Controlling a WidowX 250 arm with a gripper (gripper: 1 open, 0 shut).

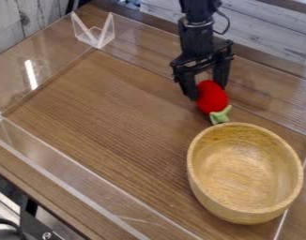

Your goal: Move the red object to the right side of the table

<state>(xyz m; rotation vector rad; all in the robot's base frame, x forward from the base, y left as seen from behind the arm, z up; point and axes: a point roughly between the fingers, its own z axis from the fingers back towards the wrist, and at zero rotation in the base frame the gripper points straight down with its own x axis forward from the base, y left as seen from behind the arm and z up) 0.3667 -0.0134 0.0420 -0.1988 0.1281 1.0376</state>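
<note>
Your pincer (204, 84) stands wide, its fingers spread to either side of the red object's (212, 96) upper end and gripping nothing. The red object lies on the table (105, 122), green stem pointing toward the wooden bowl (245, 172), just beyond the bowl's far rim.

My gripper (204, 82) is black. The strawberry (212, 96) is red with a light green stem end. The table (105, 122) shows brown wood grain; the bowl (243, 172) is pale wood.
</note>
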